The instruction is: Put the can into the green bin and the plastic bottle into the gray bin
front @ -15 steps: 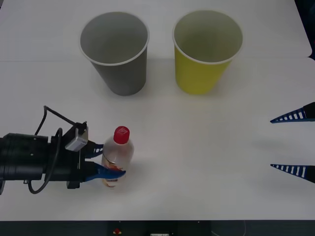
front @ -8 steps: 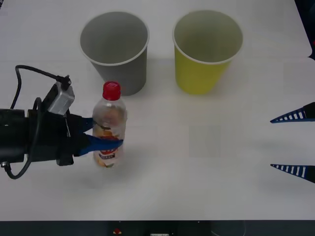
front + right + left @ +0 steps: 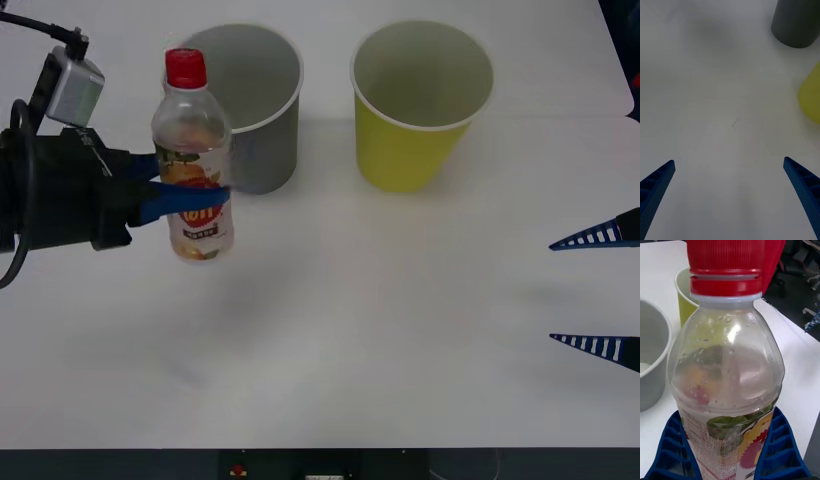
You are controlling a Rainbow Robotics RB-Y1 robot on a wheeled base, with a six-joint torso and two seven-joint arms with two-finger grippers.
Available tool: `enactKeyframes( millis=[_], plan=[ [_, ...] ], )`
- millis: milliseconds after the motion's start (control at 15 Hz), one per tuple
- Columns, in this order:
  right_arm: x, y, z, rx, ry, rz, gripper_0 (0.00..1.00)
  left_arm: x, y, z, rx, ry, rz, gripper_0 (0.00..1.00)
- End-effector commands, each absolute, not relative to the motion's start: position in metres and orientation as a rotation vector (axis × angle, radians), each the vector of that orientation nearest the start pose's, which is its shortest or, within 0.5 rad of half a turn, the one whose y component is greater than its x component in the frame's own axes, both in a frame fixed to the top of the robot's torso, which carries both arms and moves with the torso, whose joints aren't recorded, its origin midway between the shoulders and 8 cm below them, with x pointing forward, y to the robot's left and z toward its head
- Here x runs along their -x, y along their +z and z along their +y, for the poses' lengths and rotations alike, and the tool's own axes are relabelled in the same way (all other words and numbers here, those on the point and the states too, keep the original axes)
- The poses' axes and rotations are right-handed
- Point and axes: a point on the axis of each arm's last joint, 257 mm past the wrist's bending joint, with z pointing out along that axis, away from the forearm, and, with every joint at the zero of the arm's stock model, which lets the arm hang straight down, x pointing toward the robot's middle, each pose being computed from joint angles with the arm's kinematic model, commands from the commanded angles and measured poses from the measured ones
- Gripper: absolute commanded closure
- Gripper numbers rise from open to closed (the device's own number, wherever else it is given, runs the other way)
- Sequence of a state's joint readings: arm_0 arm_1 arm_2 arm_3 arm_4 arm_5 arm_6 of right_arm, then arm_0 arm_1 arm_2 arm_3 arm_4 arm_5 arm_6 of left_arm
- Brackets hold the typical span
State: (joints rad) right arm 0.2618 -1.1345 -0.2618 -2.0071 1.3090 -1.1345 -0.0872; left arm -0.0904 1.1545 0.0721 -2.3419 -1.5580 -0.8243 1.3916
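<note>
We are watching the left gripper (image 3: 190,197) clamping the plastic bottle (image 3: 193,165) around its labelled middle, one blue finger crossing the front of the label in the front view, and both ribbed fingers (image 3: 778,450) pressing the bottle's (image 3: 726,371) sides in the left wrist view. The bottle is standing upright with its red cap (image 3: 185,67) on top, held above the white desk (image 3: 380,330) toward the desk's left edge; its base is looking lifted off the surface, though from this high angle we cannot be fully sure. The bottle is overlapping the left side of the gray bin (image 3: 245,105) in the front view, and whether it is touching the bin's wall or merely in front of it we cannot tell. The gray bin is standing upright near the far edge of the desk, left of centre, and the green bin (image 3: 420,105) is standing just beside it to the right, the two apart. In the left wrist view the gray bin (image 3: 651,356) and the green bin (image 3: 687,296) are sitting behind the bottle. The right gripper (image 3: 595,292) is waiting at the desk's right edge, its fingers spread wide and gripping nothing; its wrist view is showing both blue fingers (image 3: 805,187) parted over bare desk (image 3: 722,112), with the gray bin (image 3: 797,22) and the green bin (image 3: 811,97) farther off.
</note>
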Motion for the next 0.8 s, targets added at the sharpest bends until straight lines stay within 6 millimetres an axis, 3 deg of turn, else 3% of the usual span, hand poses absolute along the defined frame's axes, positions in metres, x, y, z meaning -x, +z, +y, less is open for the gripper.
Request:
enactKeyframes(
  millis=[67,467,800],
  plan=[
    [-0.341,-0.167,-0.286,1.634,0.209,1.596,0.0,-0.407,-0.017,0.162,-0.917,-0.53,1.876,1.0],
    [-0.341,-0.167,-0.286,1.634,0.209,1.596,0.0,-0.456,0.031,0.193,-0.866,-0.466,1.903,1.0],
    [-0.341,-0.167,-0.286,1.634,0.209,1.596,0.0,-0.497,0.05,0.191,-0.826,-0.476,1.926,1.0]
  ],
)
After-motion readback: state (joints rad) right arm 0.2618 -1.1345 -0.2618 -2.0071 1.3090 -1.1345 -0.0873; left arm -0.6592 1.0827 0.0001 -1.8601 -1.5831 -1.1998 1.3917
